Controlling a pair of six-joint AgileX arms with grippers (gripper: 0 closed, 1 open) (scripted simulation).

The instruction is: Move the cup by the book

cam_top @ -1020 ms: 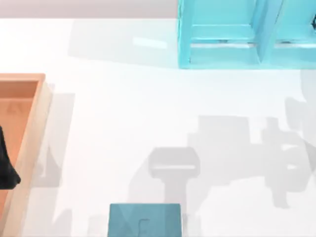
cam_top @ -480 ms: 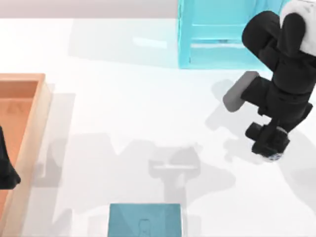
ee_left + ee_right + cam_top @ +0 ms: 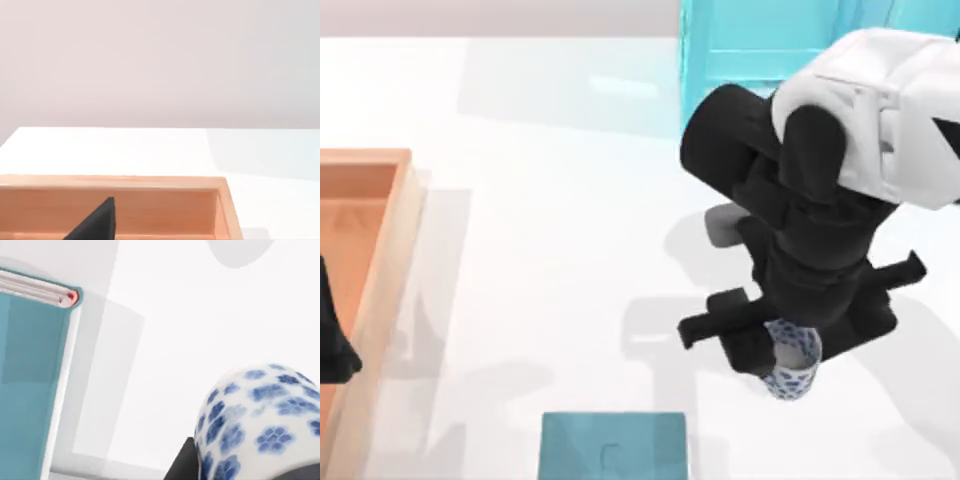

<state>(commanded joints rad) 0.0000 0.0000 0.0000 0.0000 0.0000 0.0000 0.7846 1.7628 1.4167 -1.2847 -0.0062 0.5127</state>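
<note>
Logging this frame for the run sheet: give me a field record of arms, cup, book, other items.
right gripper: shut on the small white cup with blue floral pattern, right of the book
book: flat teal-blue rectangular book, near table edge, apart from the cup
left gripper: parked over the orange wooden tray
other: light-cyan shelf cabinet, far edge

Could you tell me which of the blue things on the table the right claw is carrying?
The cup, white with blue flowers, sits in the right claw. The flat teal book lies apart at the front edge, and the cyan cabinet stands at the back.
</note>
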